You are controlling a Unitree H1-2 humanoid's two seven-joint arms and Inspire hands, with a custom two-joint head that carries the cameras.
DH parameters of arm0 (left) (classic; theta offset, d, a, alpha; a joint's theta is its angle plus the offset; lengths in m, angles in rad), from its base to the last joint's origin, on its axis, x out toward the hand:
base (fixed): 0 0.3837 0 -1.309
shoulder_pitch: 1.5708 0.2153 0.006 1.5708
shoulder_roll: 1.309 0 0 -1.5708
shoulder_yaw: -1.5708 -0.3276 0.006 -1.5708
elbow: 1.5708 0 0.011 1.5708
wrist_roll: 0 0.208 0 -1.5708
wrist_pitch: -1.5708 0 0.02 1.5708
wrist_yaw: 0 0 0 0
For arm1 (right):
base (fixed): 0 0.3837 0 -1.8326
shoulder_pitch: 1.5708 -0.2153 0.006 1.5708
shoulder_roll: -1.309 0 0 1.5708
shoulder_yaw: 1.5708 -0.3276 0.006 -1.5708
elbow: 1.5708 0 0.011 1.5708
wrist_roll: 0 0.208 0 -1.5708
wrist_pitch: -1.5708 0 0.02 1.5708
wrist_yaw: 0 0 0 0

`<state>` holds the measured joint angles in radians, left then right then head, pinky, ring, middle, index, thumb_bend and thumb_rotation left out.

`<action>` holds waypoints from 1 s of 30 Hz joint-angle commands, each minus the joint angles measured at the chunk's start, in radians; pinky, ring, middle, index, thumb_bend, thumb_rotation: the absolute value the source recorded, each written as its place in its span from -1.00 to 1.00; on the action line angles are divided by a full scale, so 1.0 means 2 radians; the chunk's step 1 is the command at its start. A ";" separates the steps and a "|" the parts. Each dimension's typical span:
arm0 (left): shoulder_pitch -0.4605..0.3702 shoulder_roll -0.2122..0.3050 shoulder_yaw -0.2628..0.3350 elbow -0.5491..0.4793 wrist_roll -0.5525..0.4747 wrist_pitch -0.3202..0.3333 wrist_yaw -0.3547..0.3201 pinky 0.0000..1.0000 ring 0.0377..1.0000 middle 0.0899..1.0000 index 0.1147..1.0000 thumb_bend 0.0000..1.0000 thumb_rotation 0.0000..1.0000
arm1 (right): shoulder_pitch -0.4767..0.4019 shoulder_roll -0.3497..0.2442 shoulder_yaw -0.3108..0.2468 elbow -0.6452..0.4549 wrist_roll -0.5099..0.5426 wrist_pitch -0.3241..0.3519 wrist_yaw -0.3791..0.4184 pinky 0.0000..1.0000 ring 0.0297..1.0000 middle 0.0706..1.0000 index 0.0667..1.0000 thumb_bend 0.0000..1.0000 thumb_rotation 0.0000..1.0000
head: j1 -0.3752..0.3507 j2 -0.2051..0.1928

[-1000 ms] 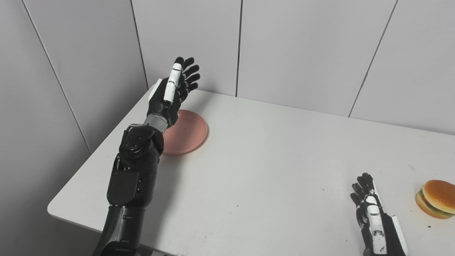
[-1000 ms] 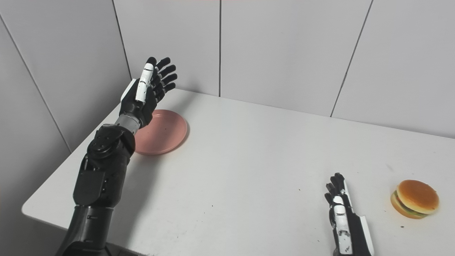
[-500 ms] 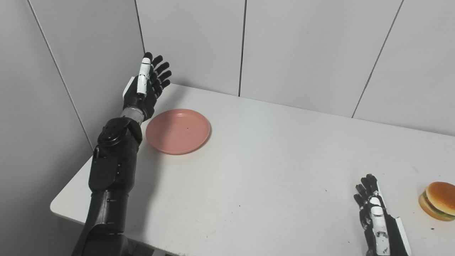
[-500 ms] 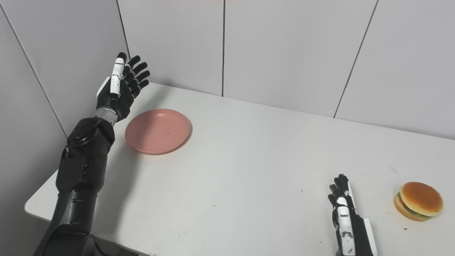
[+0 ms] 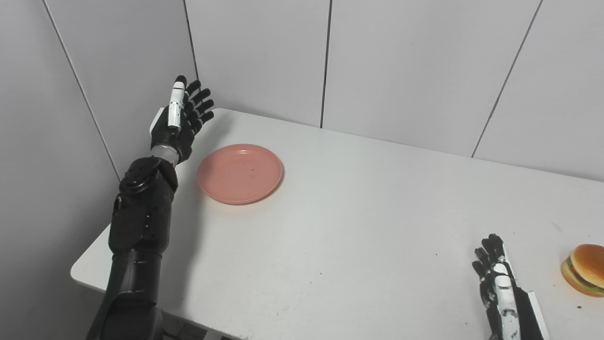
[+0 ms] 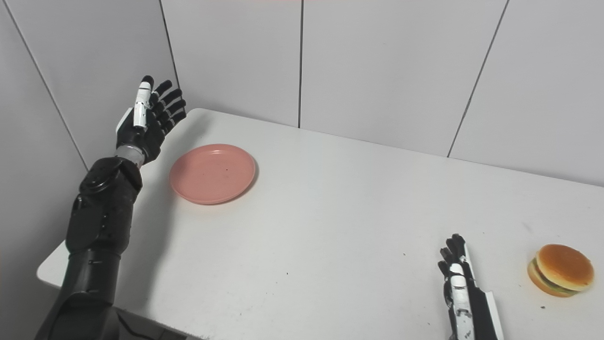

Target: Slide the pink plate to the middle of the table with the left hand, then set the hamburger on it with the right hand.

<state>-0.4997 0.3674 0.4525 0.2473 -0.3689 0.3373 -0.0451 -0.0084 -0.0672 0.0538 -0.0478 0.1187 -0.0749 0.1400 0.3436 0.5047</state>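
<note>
Left hand (image 5: 180,118): raised above the table's far left corner, palm turned toward the plate side, fingers spread and straight, holding nothing. The edge-on pose looks suited to pushing a rim sideways, not to gripping.
Pink plate (image 5: 239,173): lies flat on the table just to the right of the left hand and lower than it, apart from the fingers; no contact is visible. It sits near the left rear corner, well off the middle, so the slide is judged not yet begun.
Reason for left-hand placement: the hand stands on the plate's outer side, so a sweep toward the centre would carry the plate ahead of the palm. It must first come down to rim level.
Right hand (image 6: 460,288): rests low at the near edge, fingers extended and loosely apart, empty. Judged to be waiting for its turn.
Hamburger (image 6: 560,269): sits upright on the table to the right of the right hand, near but not touching it, close to the table's right side. Untouched.
Table (image 5: 377,212): white, bare across the middle, which is where the plate is to go.
Risk noted: a push set too high on the shallow rim may ride over the plate instead of moving it.
</note>
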 commanded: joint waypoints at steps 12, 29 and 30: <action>-0.018 0.019 0.015 0.028 -0.004 -0.029 0.007 0.80 0.73 0.72 0.72 -0.01 1.00 | 0.012 -0.005 -0.008 0.019 0.002 0.004 0.001 1.00 1.00 1.00 1.00 -0.78 1.00 | 0.001 0.004; -0.012 0.031 0.015 0.117 -0.008 -0.080 -0.016 0.91 0.84 0.82 0.79 -0.04 1.00 | 0.013 -0.006 -0.008 0.015 0.002 0.003 0.001 1.00 1.00 1.00 1.00 -0.81 1.00 | 0.000 0.007; -0.012 0.030 0.017 0.122 -0.011 -0.082 -0.018 0.90 0.83 0.82 0.79 -0.04 1.00 | 0.013 -0.006 -0.008 0.016 0.002 0.004 0.001 1.00 1.00 1.00 1.00 -0.81 1.00 | 0.000 0.007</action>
<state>-0.4888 0.3905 0.4775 0.5005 -0.3736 0.2137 -0.0666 -0.0066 -0.0674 0.0521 -0.0500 0.1219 -0.0750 0.1438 0.3421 0.5170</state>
